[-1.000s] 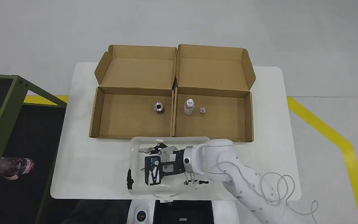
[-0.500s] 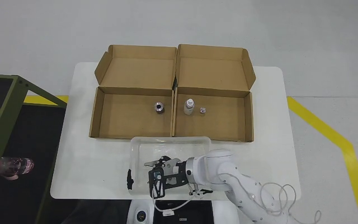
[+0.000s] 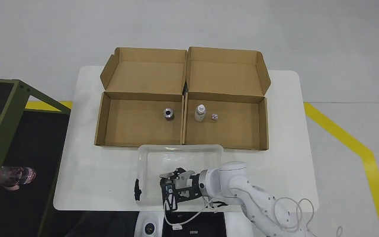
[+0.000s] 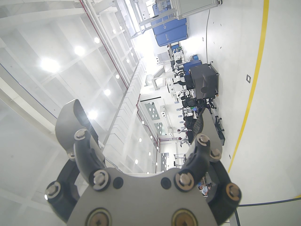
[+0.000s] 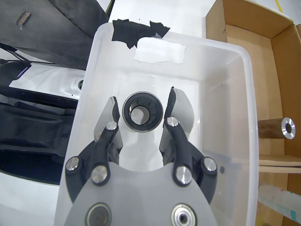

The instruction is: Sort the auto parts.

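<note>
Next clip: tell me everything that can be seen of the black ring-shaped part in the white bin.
The black ring is a short hollow cylinder with a wider flanged rim, dull like rubber or plastic. It stands on end on the floor of the translucent white bin, bore facing up, with the floor showing through it. The open right claw has a finger on either side of it; whether they touch it is unclear.

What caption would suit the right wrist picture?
Open right gripper straddles a black ring-shaped part inside the white bin.
</note>
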Controlling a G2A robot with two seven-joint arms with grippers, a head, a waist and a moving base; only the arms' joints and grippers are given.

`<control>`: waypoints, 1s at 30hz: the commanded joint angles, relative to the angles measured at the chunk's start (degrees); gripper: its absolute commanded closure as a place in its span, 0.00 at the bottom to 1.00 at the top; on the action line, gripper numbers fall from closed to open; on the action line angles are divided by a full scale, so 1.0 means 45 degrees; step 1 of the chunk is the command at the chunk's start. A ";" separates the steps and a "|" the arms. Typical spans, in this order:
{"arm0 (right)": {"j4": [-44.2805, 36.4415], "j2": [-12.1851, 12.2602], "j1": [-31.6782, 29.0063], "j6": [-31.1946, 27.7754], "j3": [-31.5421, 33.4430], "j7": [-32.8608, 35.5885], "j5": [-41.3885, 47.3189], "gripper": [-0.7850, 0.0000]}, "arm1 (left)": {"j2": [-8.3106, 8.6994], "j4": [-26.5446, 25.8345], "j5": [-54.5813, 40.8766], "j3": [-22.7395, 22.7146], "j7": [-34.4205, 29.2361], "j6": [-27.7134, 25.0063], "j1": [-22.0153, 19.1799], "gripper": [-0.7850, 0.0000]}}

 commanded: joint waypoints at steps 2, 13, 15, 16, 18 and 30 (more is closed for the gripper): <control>0.0155 0.0016 0.0053 0.0060 -0.0051 -0.0079 -0.0061 0.51 | 0.0000 0.0000 0.0000 0.0000 0.0000 0.0000 0.0000 0.00; 0.1071 -0.0068 0.0628 0.0389 -0.0576 -0.0405 -0.0293 0.51 | 0.0000 0.0000 0.0000 0.0000 0.0000 0.0000 0.0000 0.00; 0.1227 -0.0100 0.0752 0.0449 -0.0691 -0.0478 -0.0274 0.50 | 0.0000 0.0000 0.0000 0.0000 0.0000 0.0000 0.0000 0.00; 0.1308 -0.0118 0.0815 0.0459 -0.0760 -0.0509 -0.0257 0.50 | 0.0000 0.0000 0.0000 0.0000 0.0000 0.0000 0.0000 0.00; 0.1494 -0.0161 0.0963 0.0476 -0.0906 -0.0550 -0.0232 0.48 | 0.0000 0.0000 0.0000 0.0000 0.0000 0.0000 0.0000 0.00; 0.2362 -0.0413 0.1704 0.0720 -0.1529 -0.0803 0.0223 0.70 | 0.0000 0.0000 0.0000 0.0000 0.0000 0.0000 0.0000 0.00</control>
